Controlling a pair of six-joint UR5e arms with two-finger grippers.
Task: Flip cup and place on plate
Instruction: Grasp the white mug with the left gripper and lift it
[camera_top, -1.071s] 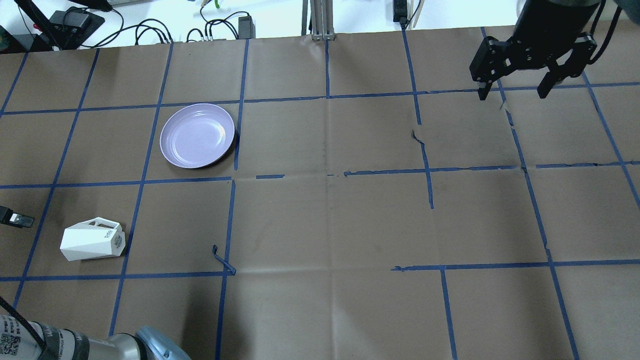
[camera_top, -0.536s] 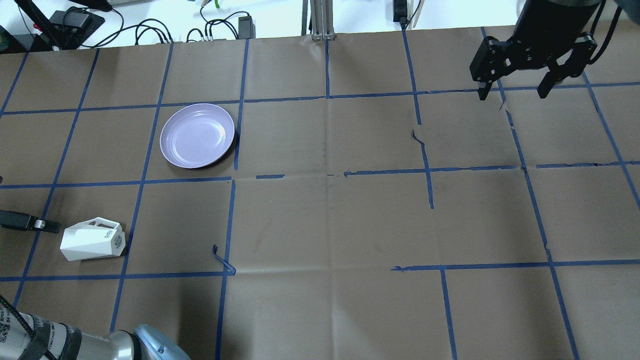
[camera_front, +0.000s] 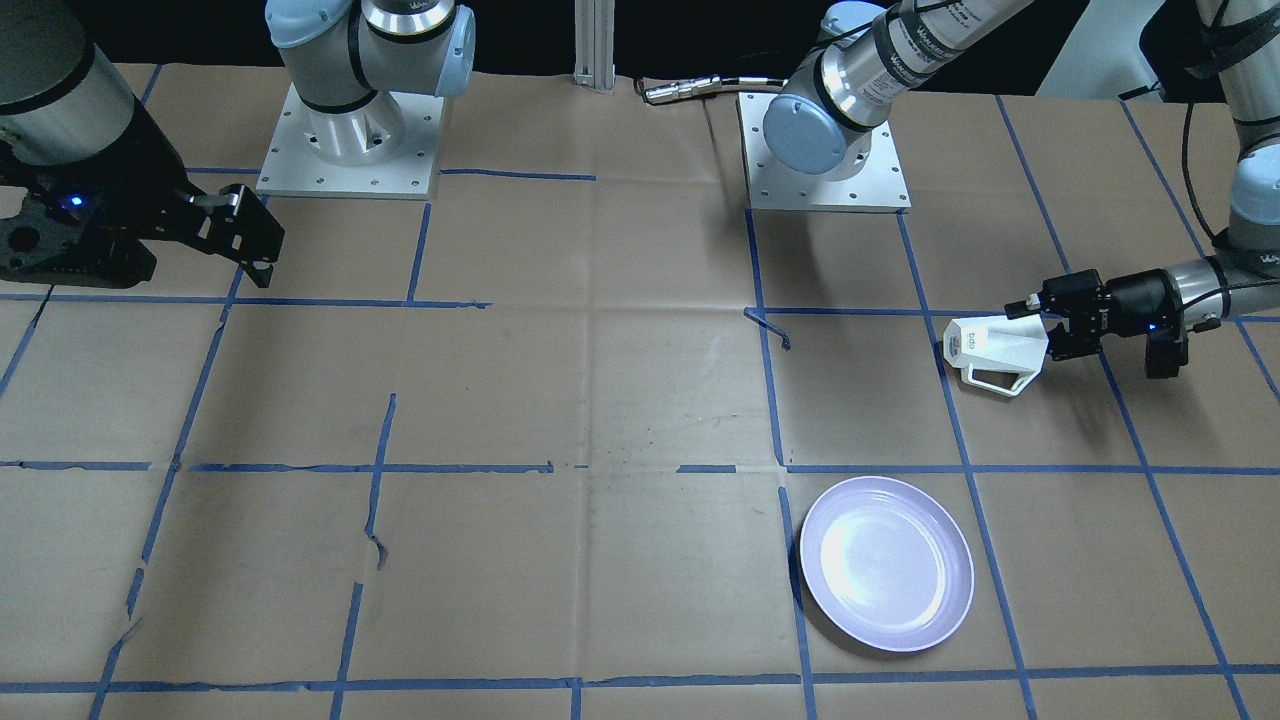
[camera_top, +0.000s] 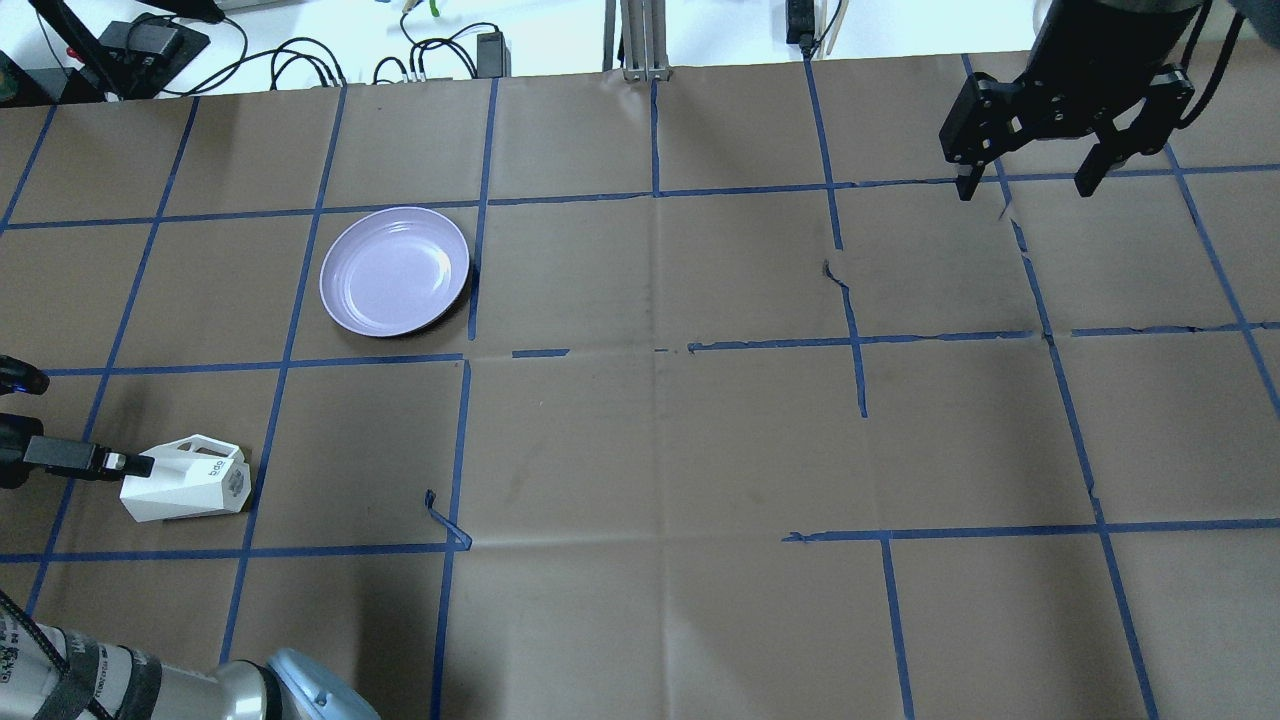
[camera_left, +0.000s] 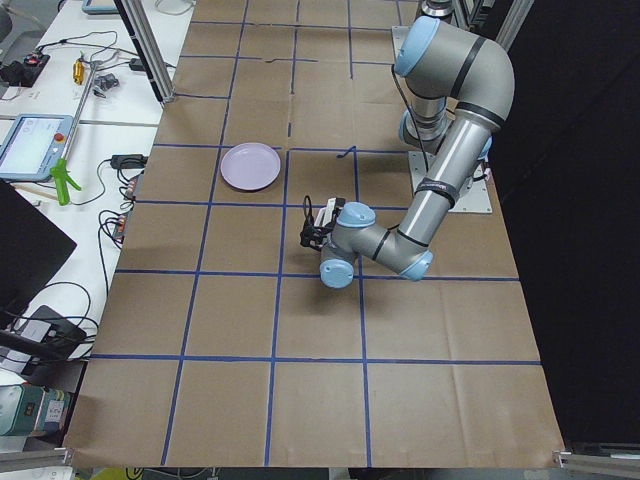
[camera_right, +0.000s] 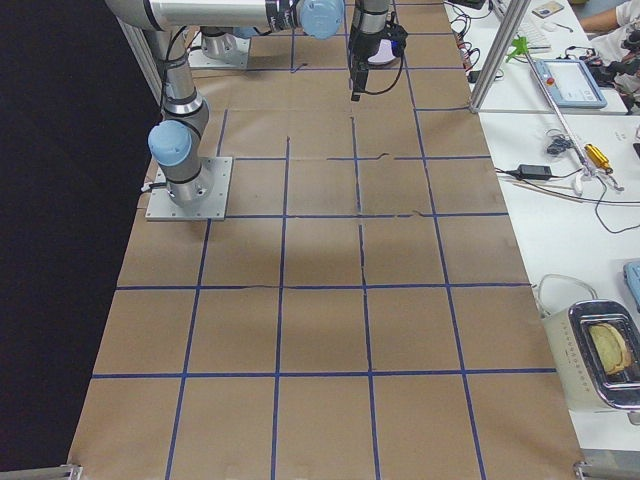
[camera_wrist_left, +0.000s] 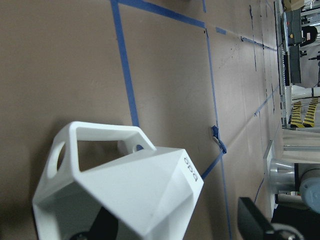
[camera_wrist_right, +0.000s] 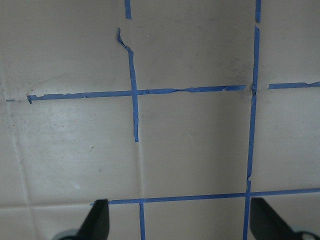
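The white faceted cup (camera_top: 185, 482) lies on its side at the table's left, wide end toward my left gripper; it also shows in the front view (camera_front: 990, 345) and fills the left wrist view (camera_wrist_left: 125, 185). My left gripper (camera_top: 122, 466) is low at that end (camera_front: 1045, 325) with its jaws apart, one finger (camera_wrist_left: 255, 215) outside the wall and a dark shape behind it. I cannot tell whether it touches the cup. The lavender plate (camera_top: 395, 270) sits empty farther back (camera_front: 886, 563). My right gripper (camera_top: 1030, 185) hangs open and empty over the far right.
Brown paper with a blue tape grid covers the table (camera_top: 660, 430). A loose curl of tape (camera_top: 445, 520) sticks up right of the cup. Cables and boxes (camera_top: 300, 55) lie past the far edge. The arm bases (camera_front: 825, 150) stand at the robot's side.
My left gripper has moved right along the table from the left edge up to the cup's wide end. The cup, the plate and the right arm have not moved.
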